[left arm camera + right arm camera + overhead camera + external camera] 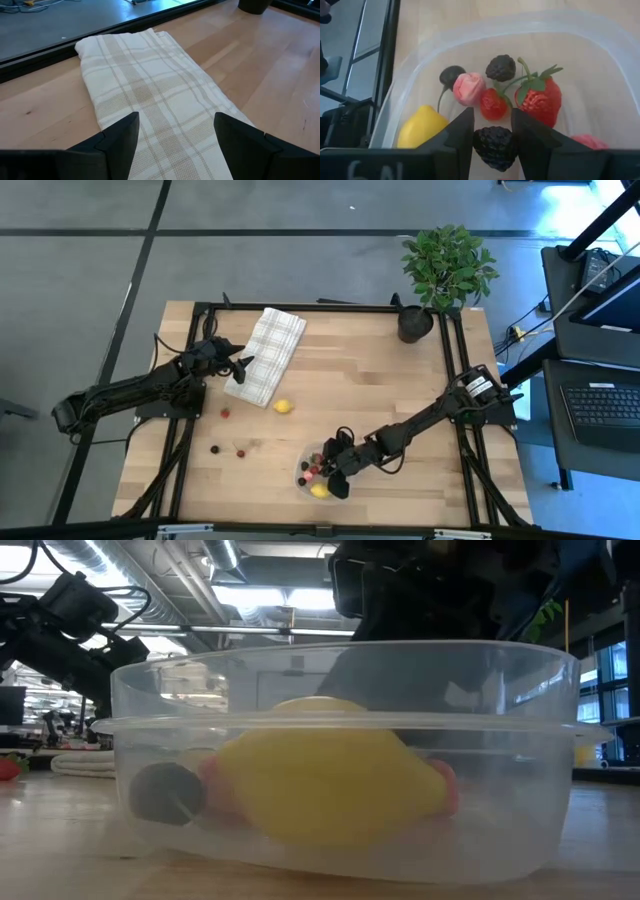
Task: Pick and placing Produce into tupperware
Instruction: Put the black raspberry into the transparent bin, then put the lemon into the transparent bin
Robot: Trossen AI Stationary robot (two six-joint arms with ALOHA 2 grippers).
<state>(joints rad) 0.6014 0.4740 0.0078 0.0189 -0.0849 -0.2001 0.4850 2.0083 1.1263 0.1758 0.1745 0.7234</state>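
The clear round tupperware [318,472] [340,740] stands near the table's front edge. It holds a yellow lemon [420,127], a large strawberry [540,97], a small red one [493,104], a pink berry [468,87], a blackberry [501,67] and a dark stemmed ball [451,76]. My right gripper [493,131] [338,472] reaches into the tupperware, shut on another blackberry [494,146]. A second lemon [284,406], a red berry [226,413] and two dark berries [215,448] lie on the wood. My left gripper [175,132] [243,363] hangs open over the checked cloth [145,90]. My right gripper pinches the blackberry's two sides [479,142] between its two fingers. The fingers slant down into the tupperware from the table's right side. The blackberry sits between them above the other fruit; whether it rests on the container's floor I cannot tell.
A potted green plant [415,323] stands at the table's far right corner. The folded checked cloth [266,356] lies at the far left. Bare wood lies between the cloth and the tupperware. A laptop [605,405] sits off the table to the right.
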